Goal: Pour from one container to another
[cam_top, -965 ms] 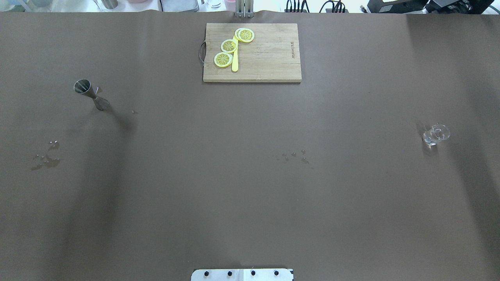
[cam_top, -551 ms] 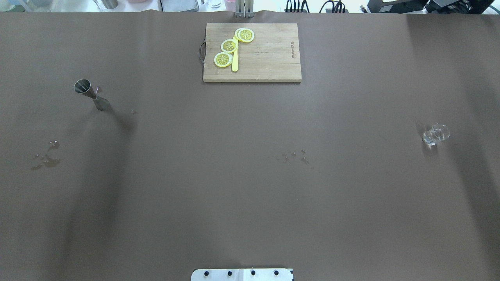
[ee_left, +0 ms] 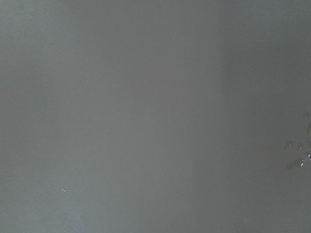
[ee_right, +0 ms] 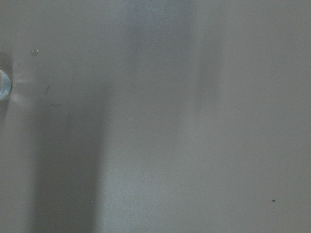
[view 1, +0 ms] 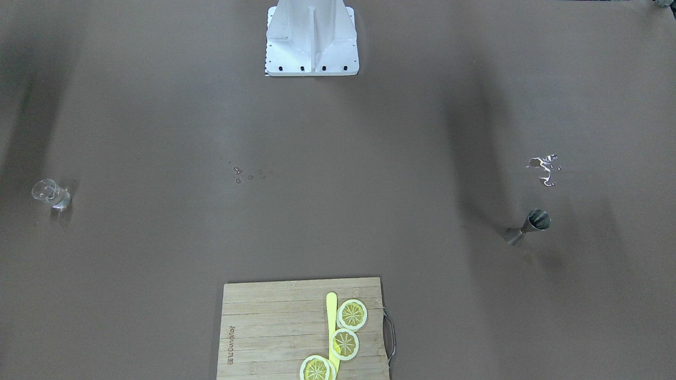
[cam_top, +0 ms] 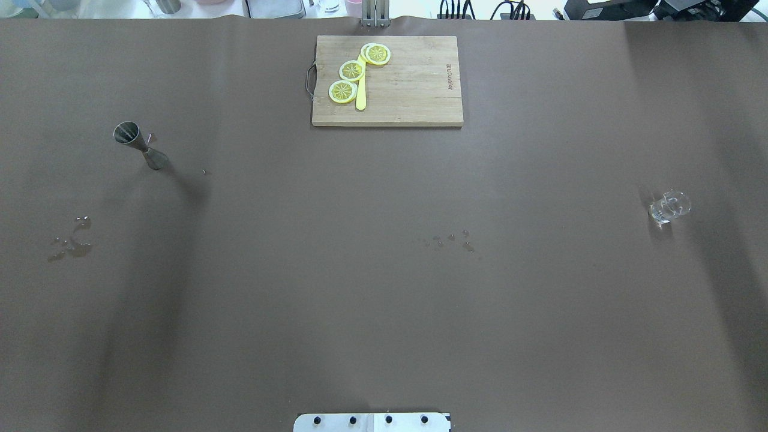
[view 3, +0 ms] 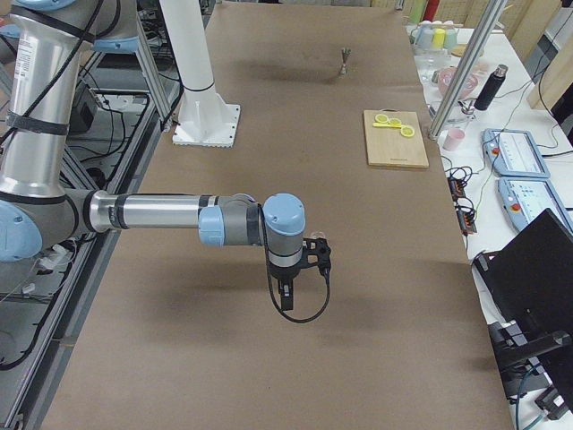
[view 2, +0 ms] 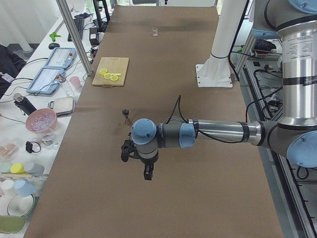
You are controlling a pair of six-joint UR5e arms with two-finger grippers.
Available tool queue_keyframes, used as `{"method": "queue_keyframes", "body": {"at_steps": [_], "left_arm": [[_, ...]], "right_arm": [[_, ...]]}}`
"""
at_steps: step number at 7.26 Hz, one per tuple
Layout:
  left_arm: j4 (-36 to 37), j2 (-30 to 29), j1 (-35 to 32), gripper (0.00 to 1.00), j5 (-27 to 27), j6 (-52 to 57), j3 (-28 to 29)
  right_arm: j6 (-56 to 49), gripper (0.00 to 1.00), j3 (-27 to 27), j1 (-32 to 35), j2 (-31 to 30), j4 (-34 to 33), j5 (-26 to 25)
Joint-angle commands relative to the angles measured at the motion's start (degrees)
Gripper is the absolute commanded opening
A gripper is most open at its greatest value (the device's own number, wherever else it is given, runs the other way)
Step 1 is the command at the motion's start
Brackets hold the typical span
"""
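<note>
A steel jigger stands upright on the brown table's left side; it also shows as jigger and jigger. A small clear glass stands far to the right, seen too as glass and at the right wrist view's left edge, glass. My left gripper hangs above the table, some way short of the jigger. My right gripper hangs over bare table, apart from the glass. Both show only in the side views, so I cannot tell whether they are open or shut.
A wooden cutting board at the back centre carries lemon slices and a yellow knife. Water drops lie mid-table and a small puddle at the left. The robot base stands at the near edge.
</note>
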Motion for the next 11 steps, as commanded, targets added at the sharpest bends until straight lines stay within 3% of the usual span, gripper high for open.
{"method": "queue_keyframes", "body": {"at_steps": [1,11], "left_arm": [[0.0,0.03,0.0,0.98,0.0,-0.07,-0.05],[0.0,-0.76,0.0,0.98,0.09,0.02,0.04]], "right_arm": [[0.0,1.0,-0.17,0.0,-0.08,-0.07,-0.1],[-0.09,1.0,0.09,-0.18,0.45,0.02,-0.27]]}}
